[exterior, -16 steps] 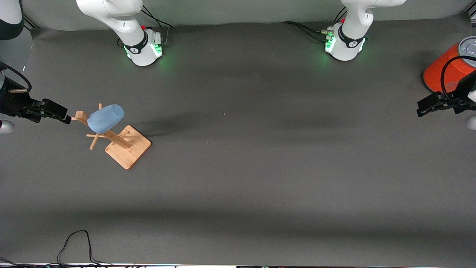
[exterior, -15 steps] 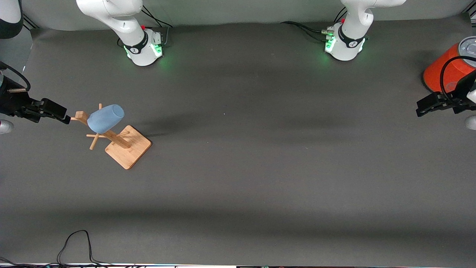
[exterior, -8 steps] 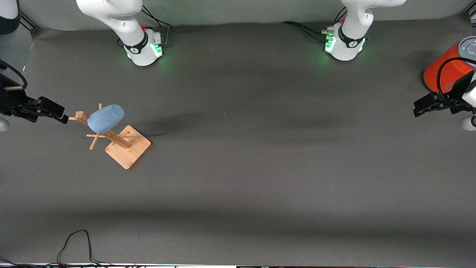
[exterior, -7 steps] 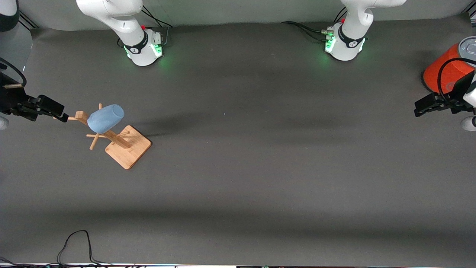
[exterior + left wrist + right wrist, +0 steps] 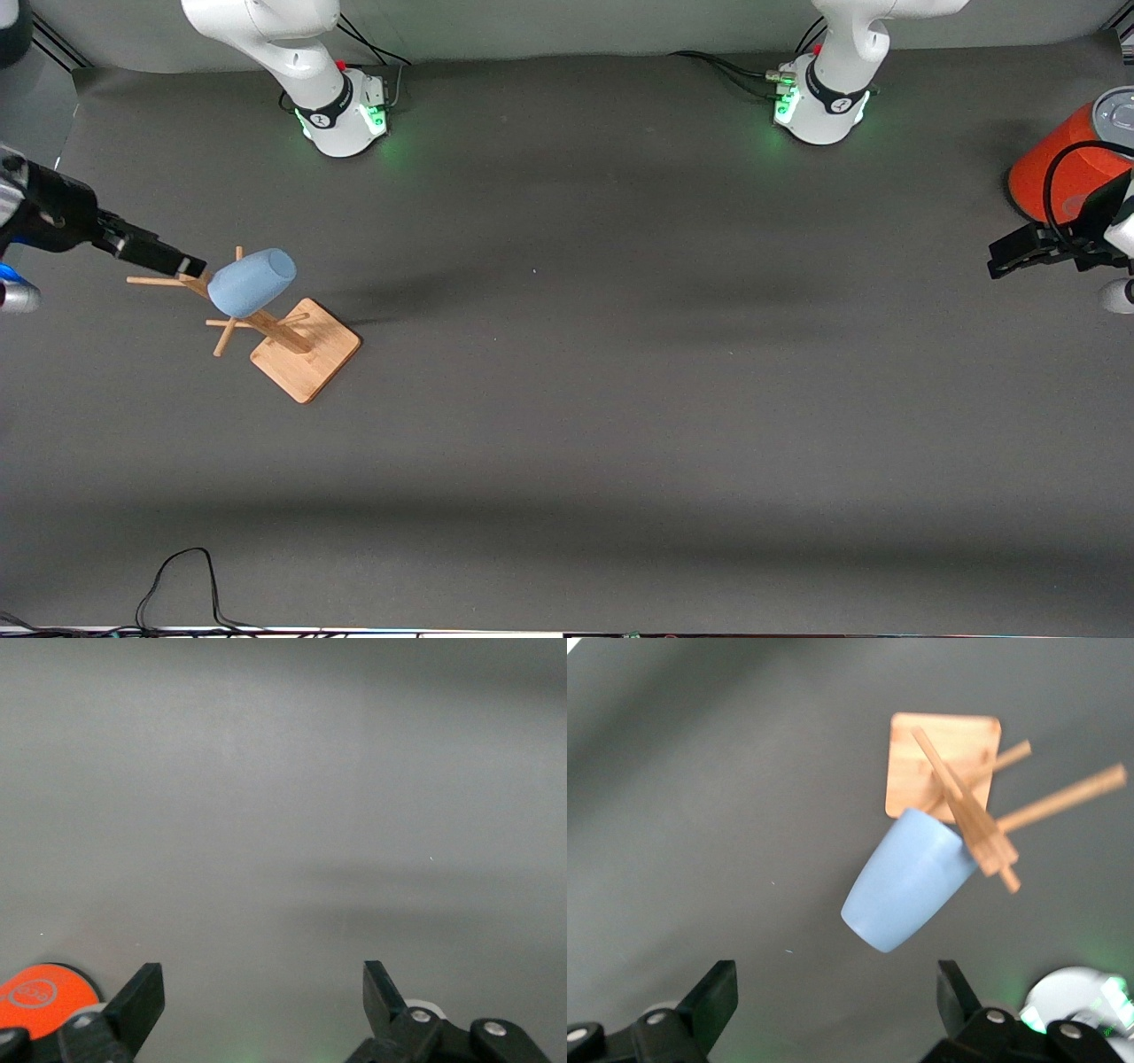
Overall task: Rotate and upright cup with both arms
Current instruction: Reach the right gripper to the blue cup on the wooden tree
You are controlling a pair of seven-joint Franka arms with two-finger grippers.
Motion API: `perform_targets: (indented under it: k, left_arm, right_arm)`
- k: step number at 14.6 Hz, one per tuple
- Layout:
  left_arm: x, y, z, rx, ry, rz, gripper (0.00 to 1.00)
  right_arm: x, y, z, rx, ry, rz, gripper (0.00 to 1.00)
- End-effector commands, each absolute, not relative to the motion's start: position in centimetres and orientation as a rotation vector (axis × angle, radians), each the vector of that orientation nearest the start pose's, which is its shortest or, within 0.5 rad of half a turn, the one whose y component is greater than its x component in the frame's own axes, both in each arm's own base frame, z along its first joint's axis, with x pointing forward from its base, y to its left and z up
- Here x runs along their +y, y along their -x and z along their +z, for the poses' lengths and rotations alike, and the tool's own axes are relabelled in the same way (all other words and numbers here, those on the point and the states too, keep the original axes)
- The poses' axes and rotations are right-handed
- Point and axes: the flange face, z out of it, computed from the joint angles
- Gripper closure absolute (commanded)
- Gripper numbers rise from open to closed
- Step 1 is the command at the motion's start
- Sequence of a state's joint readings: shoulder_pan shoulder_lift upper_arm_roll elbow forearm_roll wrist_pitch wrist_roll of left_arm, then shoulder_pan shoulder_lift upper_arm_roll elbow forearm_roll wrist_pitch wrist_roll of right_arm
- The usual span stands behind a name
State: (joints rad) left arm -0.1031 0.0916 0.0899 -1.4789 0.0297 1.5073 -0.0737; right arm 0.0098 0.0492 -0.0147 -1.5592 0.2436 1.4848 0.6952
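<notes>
The light-blue cup (image 5: 252, 282) hangs tilted on a peg of the wooden rack (image 5: 306, 351), mouth against the post and rounded base pointing up and away. My right gripper (image 5: 182, 262) hovers over the rack's outer pegs, just short of the cup on the side of the right arm's end of the table. In the right wrist view the cup (image 5: 908, 881) lies ahead of the right gripper (image 5: 837, 992), whose fingers are open and empty. My left gripper (image 5: 1005, 259) waits open over the table's other end, and the left wrist view shows this gripper (image 5: 261, 992) holding nothing.
An orange-red can (image 5: 1059, 173) with a grey top stands by the left gripper, at the left arm's end of the table. A black cable (image 5: 182, 580) loops at the table's edge nearest the front camera. The rack's square base (image 5: 939, 762) sits flat on the grey mat.
The right gripper has swung in toward the cup, its fingertips now over the rack's pegs. The left gripper has barely shifted. Cup and rack have not moved.
</notes>
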Motion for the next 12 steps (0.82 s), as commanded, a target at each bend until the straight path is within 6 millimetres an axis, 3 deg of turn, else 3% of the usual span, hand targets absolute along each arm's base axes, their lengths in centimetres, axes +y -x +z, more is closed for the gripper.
perform_targets:
  k: [1,4,7,12]
  left_arm:
    - [-1.0,-57.6,60.3,-0.074,3.089,0.086,0.0]
    - [-1.2,-57.6,60.0,-0.069,3.092,0.1,0.0]
    - [-1.2,-57.6,59.8,-0.069,3.093,0.11,0.0]
    - [-1.5,-58.2,58.9,-0.063,3.092,0.122,0.0]
  right_arm:
    - [2.8,-53.6,57.7,1.339,2.58,0.317,0.0]
    - [2.4,-51.1,54.5,1.561,2.42,0.32,0.0]
    - [2.0,-48.4,51.3,1.656,2.362,0.318,0.0]
    - [1.2,-48.8,49.2,1.67,2.335,0.242,0.0]
